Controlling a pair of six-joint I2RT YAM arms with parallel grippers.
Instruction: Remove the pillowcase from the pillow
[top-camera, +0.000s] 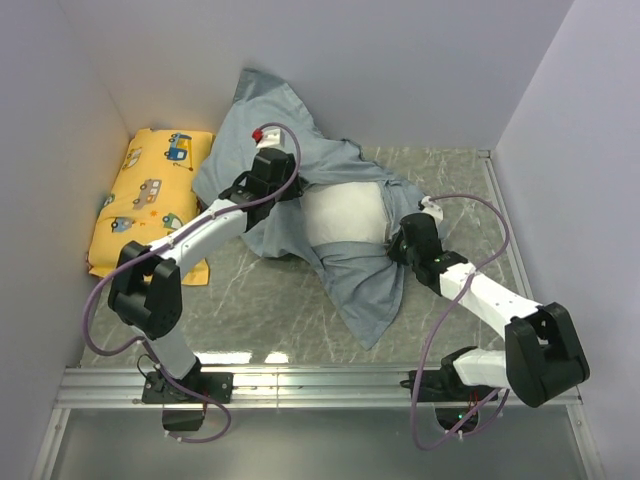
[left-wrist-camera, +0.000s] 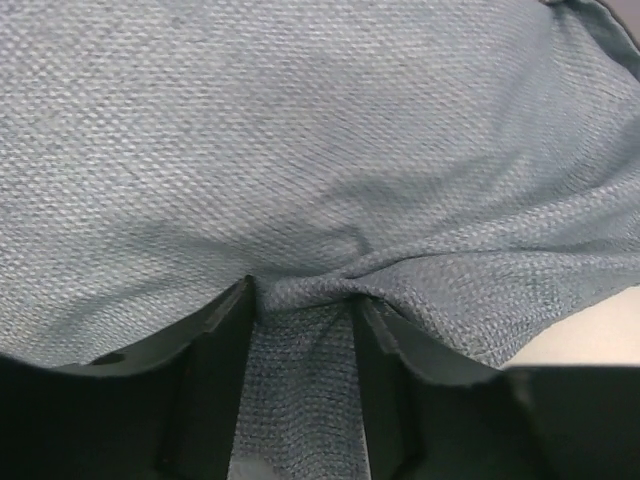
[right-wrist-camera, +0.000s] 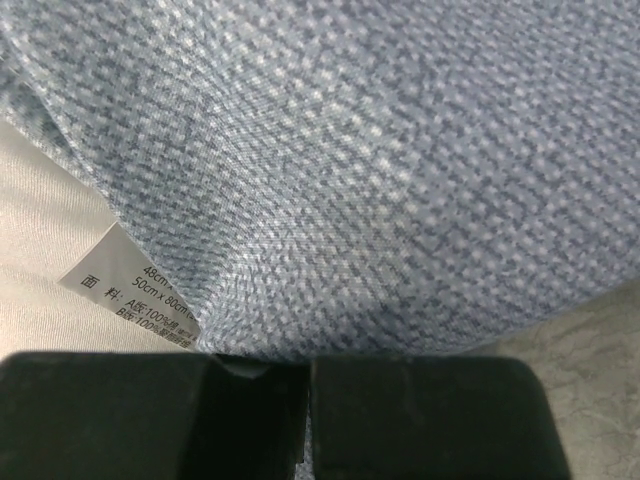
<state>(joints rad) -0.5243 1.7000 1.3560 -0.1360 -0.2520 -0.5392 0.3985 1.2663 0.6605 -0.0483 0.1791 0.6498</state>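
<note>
The grey-blue pillowcase (top-camera: 365, 285) lies rumpled from the back wall to the table's middle front. The white pillow (top-camera: 345, 215) shows through its opening in the middle. My left gripper (top-camera: 285, 188) sits on the case's upper left part. In the left wrist view the left gripper (left-wrist-camera: 305, 300) is partly open around a bunched fold of the pillowcase (left-wrist-camera: 320, 150). My right gripper (top-camera: 397, 236) is at the pillow's right side. In the right wrist view the right gripper (right-wrist-camera: 308, 365) is shut on the pillowcase (right-wrist-camera: 380, 170) edge, with the pillow (right-wrist-camera: 35, 250) and a white care label (right-wrist-camera: 130, 300) beside it.
A smaller yellow pillow with cartoon cars (top-camera: 150, 195) lies at the back left against the wall. White walls enclose the marble table (top-camera: 270, 300) on three sides. A metal rail (top-camera: 320, 385) runs along the near edge.
</note>
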